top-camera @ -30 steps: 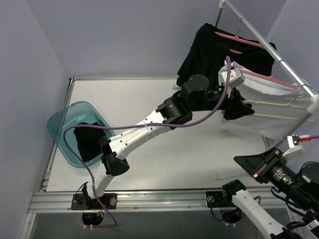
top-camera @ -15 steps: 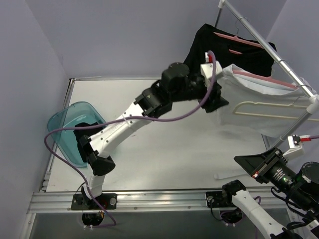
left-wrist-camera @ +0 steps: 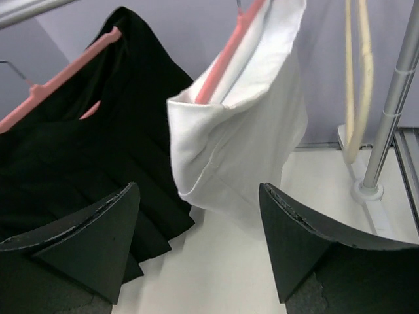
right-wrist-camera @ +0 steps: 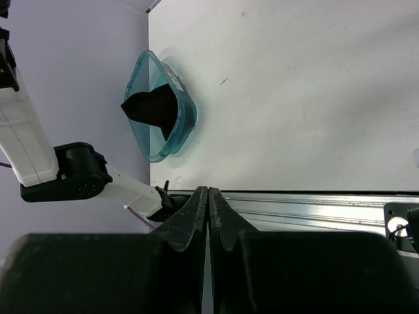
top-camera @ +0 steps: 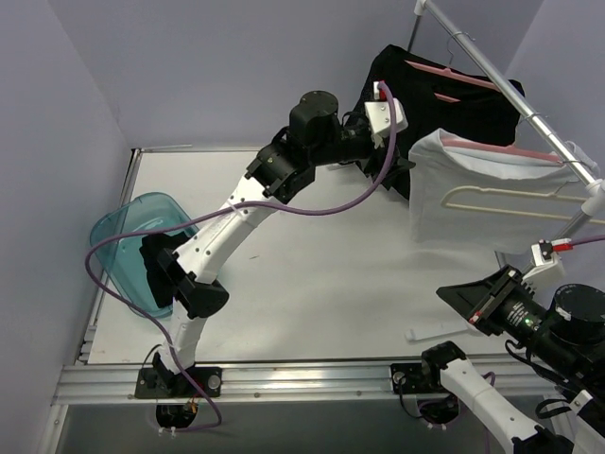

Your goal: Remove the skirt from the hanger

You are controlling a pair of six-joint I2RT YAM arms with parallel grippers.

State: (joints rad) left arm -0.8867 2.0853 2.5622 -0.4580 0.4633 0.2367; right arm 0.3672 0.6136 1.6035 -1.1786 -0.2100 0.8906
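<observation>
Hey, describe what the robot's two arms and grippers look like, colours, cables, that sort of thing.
The left arm and right arm have white links with chunky black joints. A purple cable loops loosely along the left arm. The left gripper and right gripper each have two matte black, wedge-shaped fingers tapering to a tip.

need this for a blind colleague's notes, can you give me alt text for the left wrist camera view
The left gripper stands wide open and empty in front of a white skirt on a pink hanger. A black garment on another pink hanger fills the view's left side, and a metal rack pole stands at the right.
</observation>
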